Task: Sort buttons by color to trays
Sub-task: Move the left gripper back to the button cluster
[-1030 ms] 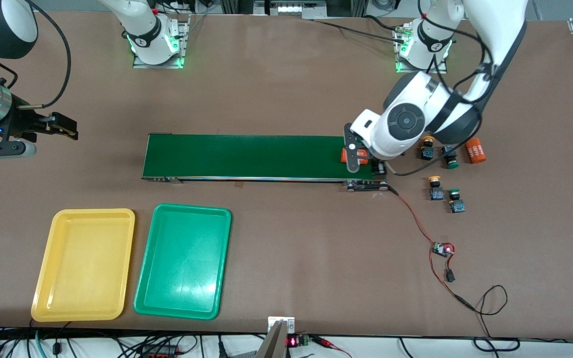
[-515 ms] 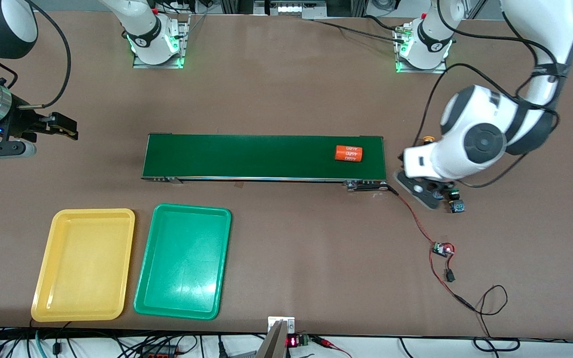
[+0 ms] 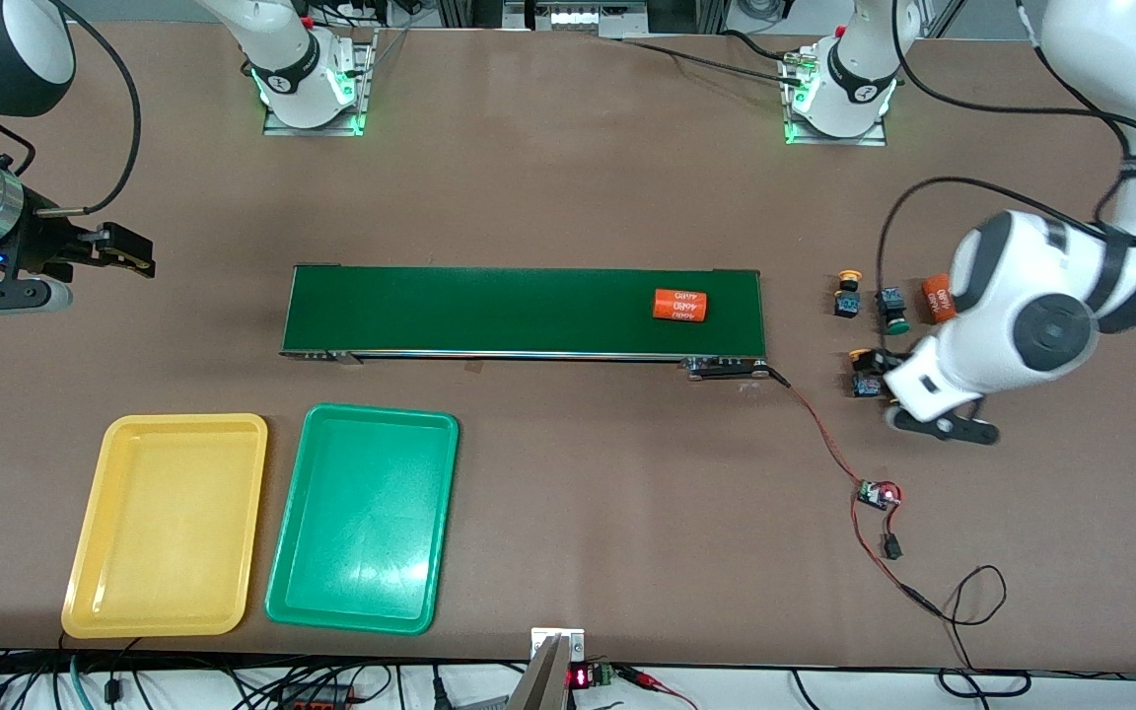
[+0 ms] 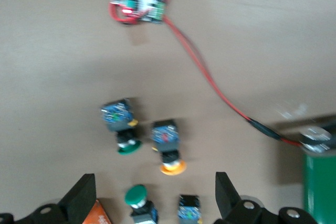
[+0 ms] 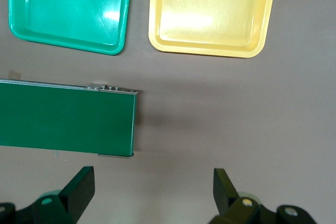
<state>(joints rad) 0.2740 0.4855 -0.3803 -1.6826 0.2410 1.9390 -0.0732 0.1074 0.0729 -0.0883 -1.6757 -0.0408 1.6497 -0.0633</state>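
Observation:
Three buttons show in the front view past the belt's end at the left arm's end of the table: a yellow-capped button [image 3: 846,296], a green-capped button [image 3: 892,311] and a second yellow-capped button [image 3: 864,375]. My left gripper [image 4: 154,191] hangs open and empty over them. Its wrist view shows the green-capped button [image 4: 139,200] and a button body [image 4: 189,211] between the fingers, with two more buttons [image 4: 119,129] [image 4: 167,148] past the tips. My right gripper [image 5: 152,187] waits open. The yellow tray [image 3: 166,523] and green tray [image 3: 361,513] lie empty.
A dark-green conveyor belt [image 3: 524,311] carries an orange cylinder [image 3: 679,305]. A second orange cylinder [image 3: 936,298] lies beside the buttons. A red wire runs from the belt's end to a small circuit board [image 3: 879,493] nearer the camera.
My left arm swung away from the belt's end to above the buttons, leaving an orange cylinder on the belt. That cylinder has crept toward the right arm's end. The right arm has not moved.

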